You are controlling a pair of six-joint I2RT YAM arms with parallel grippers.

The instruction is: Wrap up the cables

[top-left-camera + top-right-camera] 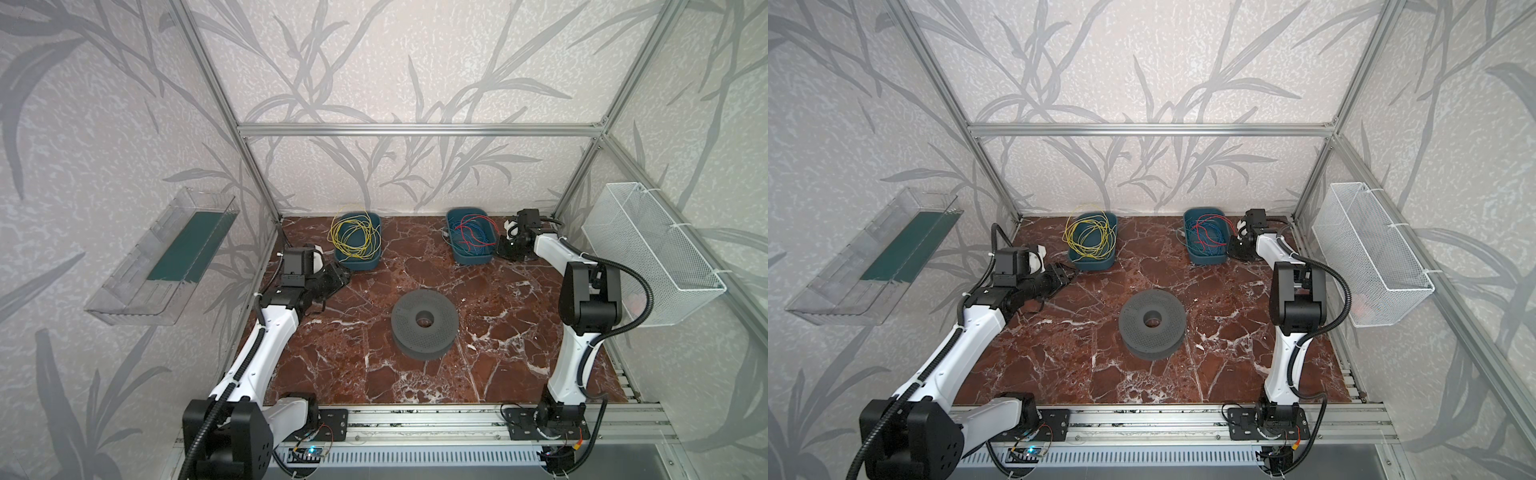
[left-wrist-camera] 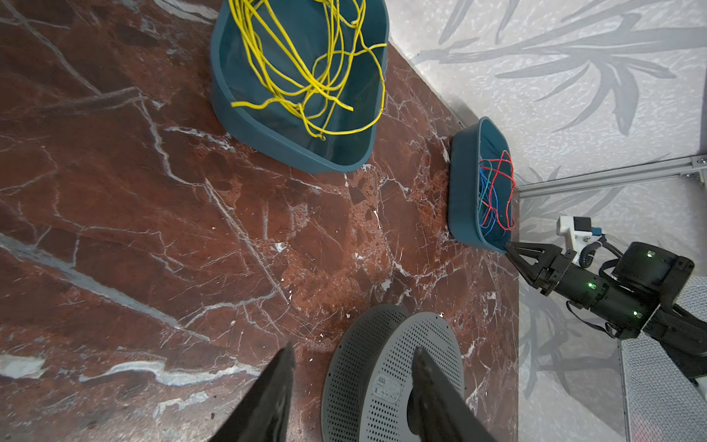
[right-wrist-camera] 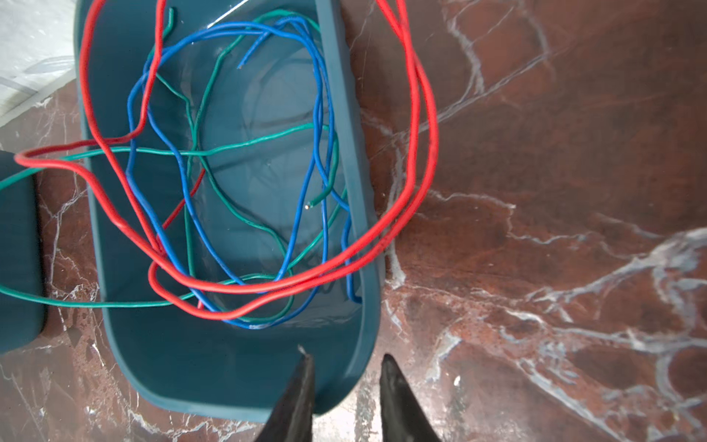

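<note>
Left wrist view: cables [image 2: 310, 87] and spool [image 2: 382, 344] cropped at picture edge.

yellow cables [image 2: 315, 82], teal bin [image 1: 357, 264], grey perforated spool [image 1: 409, 320], red-brown white-veined marble tabletop [image 1: 498, 353], leaf-patterned grey walls [image 1: 415, 62]

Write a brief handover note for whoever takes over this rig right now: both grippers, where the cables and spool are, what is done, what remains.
Left gripper: jaws open, empty, over the table in front of the blue bin.
Right gripper: jaws astride the end rim of the second bin; whether they pinch it is unclear.
Yellow cables: loose tangle in the blue bin, some loops over its rim.
Grey spool: lying flat mid-table, no cable visible on it.
Done: nothing wound.
Left: pick up the yellow cables and wind them onto the grey spool.
</note>
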